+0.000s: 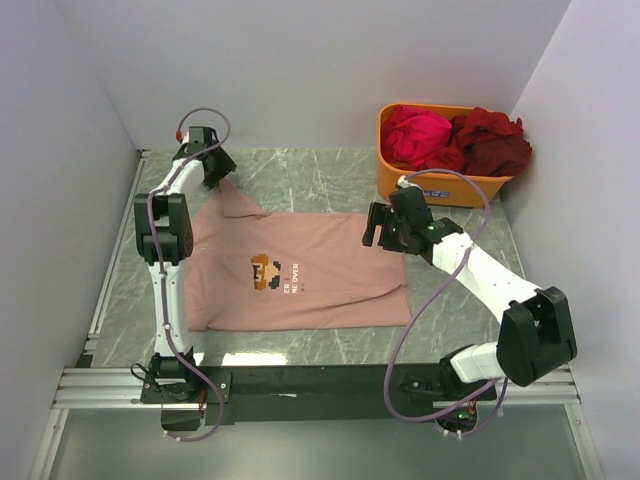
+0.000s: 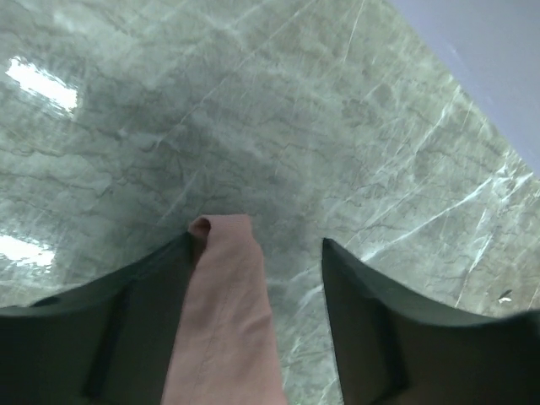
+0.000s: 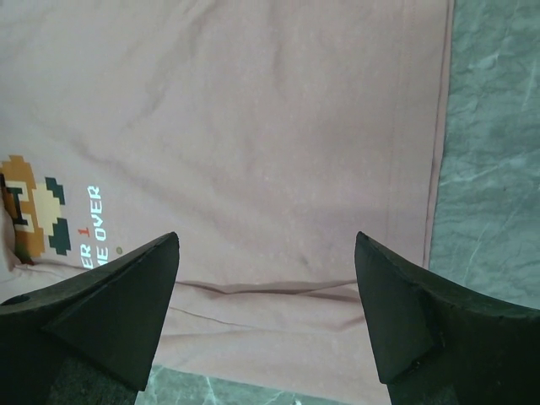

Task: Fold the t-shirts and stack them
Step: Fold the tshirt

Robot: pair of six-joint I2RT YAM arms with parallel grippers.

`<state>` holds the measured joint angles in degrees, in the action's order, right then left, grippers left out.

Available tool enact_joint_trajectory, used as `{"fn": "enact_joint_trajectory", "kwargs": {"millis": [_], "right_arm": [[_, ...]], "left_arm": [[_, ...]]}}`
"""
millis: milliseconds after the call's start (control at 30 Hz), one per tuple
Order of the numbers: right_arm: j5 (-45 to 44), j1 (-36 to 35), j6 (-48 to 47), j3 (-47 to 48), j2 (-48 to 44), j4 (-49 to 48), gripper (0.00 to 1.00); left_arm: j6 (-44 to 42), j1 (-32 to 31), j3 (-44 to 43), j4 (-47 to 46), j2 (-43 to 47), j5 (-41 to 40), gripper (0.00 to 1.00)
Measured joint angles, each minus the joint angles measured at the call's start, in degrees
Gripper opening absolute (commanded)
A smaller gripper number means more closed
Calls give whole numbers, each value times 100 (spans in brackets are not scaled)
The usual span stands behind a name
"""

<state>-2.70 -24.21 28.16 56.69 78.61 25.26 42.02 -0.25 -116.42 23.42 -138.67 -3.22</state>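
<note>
A salmon-pink t-shirt lies spread flat on the marble table, with its pixel-art figure and white lettering facing up. My left gripper is at the far left by the shirt's upper sleeve. In the left wrist view the gripper is open, and a strip of pink cloth rests against its left finger. My right gripper hovers over the shirt's right edge. In the right wrist view it is open and empty above the shirt, near a shallow crease and the hem.
An orange plastic tub stands at the back right, holding a magenta shirt and a dark red shirt. White walls enclose the table on the left, back and right. A metal rail runs along the near edge.
</note>
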Motion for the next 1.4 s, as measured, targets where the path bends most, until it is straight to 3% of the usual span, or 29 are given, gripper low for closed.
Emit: {"fn": "enact_joint_trajectory", "kwargs": {"millis": [233,267,300,567,1167,1400], "right_arm": [[-31,120,-20,-151,-144,-46,90],[-39,131,-20,-173,-144,-35,90],[-52,138,-17,-190,-144,-33,90],[-184,164,-46,-286,-289,9,90],[-313,199,-107,-514,-389,57,90],[-811,192,92,284,479,125,88]], "left_arm": [[-136,0,0,17,-68,44,24],[-184,0,0,15,-68,37,5],[-201,0,0,17,-68,33,0],[-540,0,149,-57,11,-50,0],[-551,0,2157,-619,1545,-61,0],[-356,0,2865,-667,2238,-66,0]]}}
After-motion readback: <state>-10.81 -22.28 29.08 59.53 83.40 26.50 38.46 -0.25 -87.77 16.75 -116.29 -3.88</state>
